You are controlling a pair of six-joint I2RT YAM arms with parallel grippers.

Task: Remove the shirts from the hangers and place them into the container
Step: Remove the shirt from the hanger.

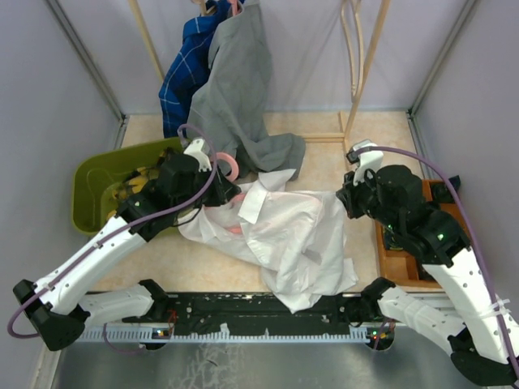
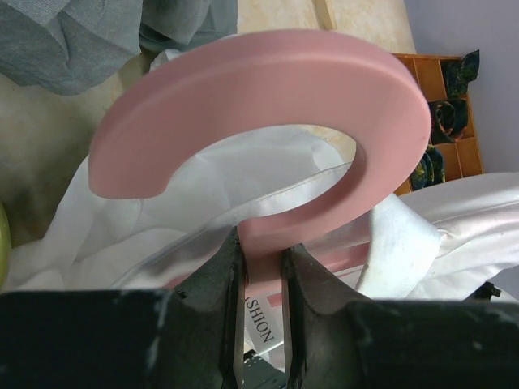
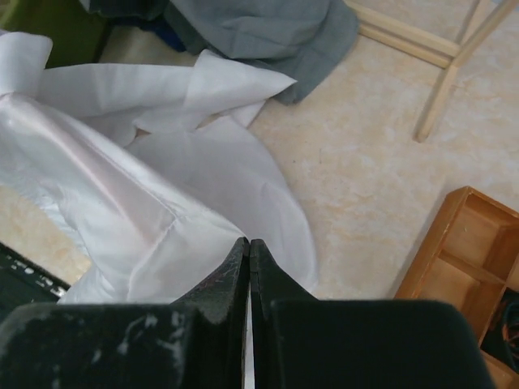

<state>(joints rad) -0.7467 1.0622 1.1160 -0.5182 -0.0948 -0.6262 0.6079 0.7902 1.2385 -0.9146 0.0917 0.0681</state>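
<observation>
- The left claw [image 2: 261, 253] is nearly closed and it clamps the pink hanger [image 2: 268, 73] at the thin neck just under the hook. The hook stands up above the fingers.
- The white shirt [image 1: 300, 235] is not yet off this hanger, I judge. Its collar sits around the neck of the hanger, and the cloth spreads over the surface [image 1: 365, 138] from the left claw toward the right and the near edge. So its long axis runs from collar to hem in this slanted direction.
- The right claw [image 3: 250, 247] is fully closed at the right border of the white shirt. Whether cloth is pinched between the tips, I cannot tell.
- The container [image 1: 91, 190] lies left of the left claw, just beside that arm and well apart from the right one. The yellow plaid shirt [image 1: 134, 182] lies inside it.
- The grey shirt [image 1: 239, 81] and the blue shirt [image 1: 182, 73] hang at the back.
- The coming move probably needs pulling hanger and shirt apart along that axis. The left arm is nearer to the container.
</observation>
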